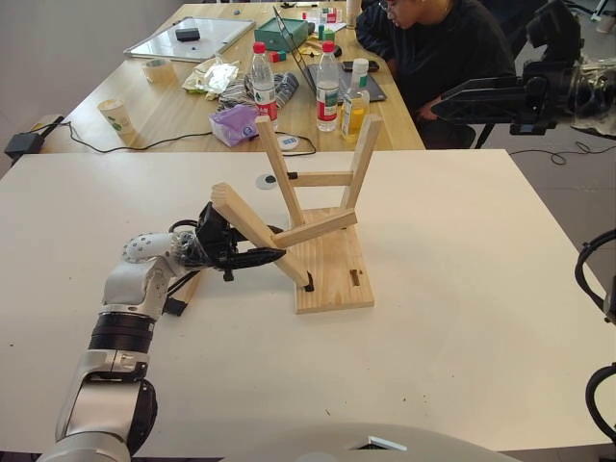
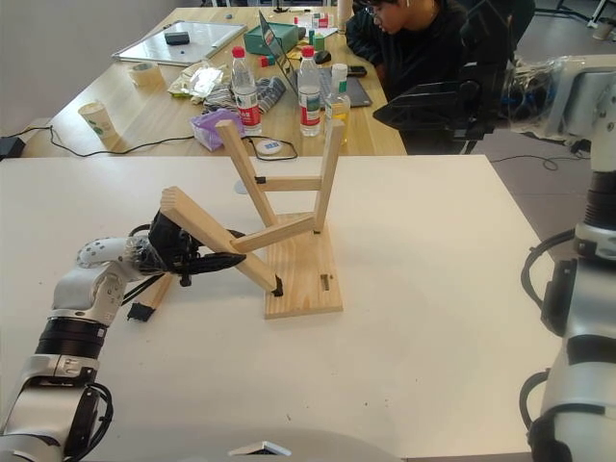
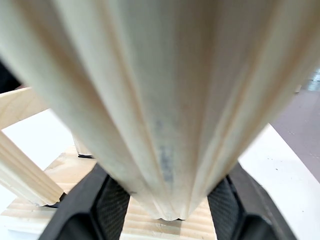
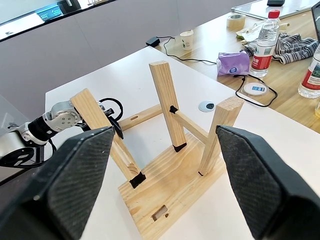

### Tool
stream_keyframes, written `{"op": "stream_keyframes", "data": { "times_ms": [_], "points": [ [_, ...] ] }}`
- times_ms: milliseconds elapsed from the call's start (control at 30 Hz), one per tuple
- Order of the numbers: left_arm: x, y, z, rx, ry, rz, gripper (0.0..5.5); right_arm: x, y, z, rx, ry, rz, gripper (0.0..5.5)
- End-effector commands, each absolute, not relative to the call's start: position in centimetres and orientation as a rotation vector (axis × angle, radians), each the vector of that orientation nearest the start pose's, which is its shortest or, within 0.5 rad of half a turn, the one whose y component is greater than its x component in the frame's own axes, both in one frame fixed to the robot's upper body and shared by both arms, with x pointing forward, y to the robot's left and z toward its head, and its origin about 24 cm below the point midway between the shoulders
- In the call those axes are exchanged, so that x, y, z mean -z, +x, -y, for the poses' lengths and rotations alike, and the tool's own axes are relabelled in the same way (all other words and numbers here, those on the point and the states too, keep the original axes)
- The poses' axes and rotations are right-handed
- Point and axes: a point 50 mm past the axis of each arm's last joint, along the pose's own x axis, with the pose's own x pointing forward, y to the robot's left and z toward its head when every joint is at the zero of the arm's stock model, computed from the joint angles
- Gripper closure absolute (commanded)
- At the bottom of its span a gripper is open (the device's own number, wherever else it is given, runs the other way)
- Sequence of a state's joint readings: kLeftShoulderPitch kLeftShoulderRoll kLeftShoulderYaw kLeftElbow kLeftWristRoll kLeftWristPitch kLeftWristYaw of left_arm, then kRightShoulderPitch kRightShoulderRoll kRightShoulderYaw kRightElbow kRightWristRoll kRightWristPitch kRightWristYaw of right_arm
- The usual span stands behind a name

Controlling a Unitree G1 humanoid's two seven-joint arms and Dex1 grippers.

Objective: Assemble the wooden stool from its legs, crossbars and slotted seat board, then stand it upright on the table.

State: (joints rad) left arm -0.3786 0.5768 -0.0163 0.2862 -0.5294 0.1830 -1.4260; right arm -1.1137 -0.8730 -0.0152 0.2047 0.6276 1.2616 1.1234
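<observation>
Stool (image 1: 322,231): half-built, upside down, mid-table. Left gripper (image 1: 252,252) clamped on tilted leg (image 1: 241,214), whose lower end sits in a seat board (image 1: 337,279) slot. Likely light, stiff wood; grip the flat faces mid-leg. Right gripper (image 2: 404,108) wide open, empty, raised beyond.

Bright, even indoor light; soft faint shadow beside seat board (image 1: 332,274) on table (image 1: 462,318).

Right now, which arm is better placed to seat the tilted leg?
Left: the left gripper is shut on the tilted leg at the seat board; the right gripper hangs open, raised away.
</observation>
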Motion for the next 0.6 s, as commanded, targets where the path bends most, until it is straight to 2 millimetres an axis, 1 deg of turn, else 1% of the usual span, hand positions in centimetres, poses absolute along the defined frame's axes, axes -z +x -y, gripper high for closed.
{"op": "stream_keyframes", "data": {
  "times_ms": [33, 167, 300, 433, 600],
  "points": [
    [-10.7, 28.0, -21.0, 1.403, 0.012, -0.132, 3.47, -30.4, 30.3, 20.9, -1.056, 0.043, -0.341, 1.76],
    [-10.3, 27.9, -21.0, 1.425, 0.033, -0.172, 3.47, -30.2, 30.1, 21.3, -1.046, 0.049, -0.339, 1.76],
    [-9.9, 27.4, -20.6, 1.47, 0.084, -0.213, 3.47, -30.4, 30.2, 21.1, -1.046, 0.052, -0.337, 1.76],
    [-9.5, 27.8, -20.2, 1.521, 0.158, -0.291, 3.47, -30.4, 30.2, 21.2, -1.042, 0.061, -0.337, 1.76],
    [-9.0, 28.2, -19.0, 1.559, 0.248, -0.369, 3.47, -30.0, 29.6, 21.2, -1.028, 0.072, -0.341, 1.76]
  ]
}}
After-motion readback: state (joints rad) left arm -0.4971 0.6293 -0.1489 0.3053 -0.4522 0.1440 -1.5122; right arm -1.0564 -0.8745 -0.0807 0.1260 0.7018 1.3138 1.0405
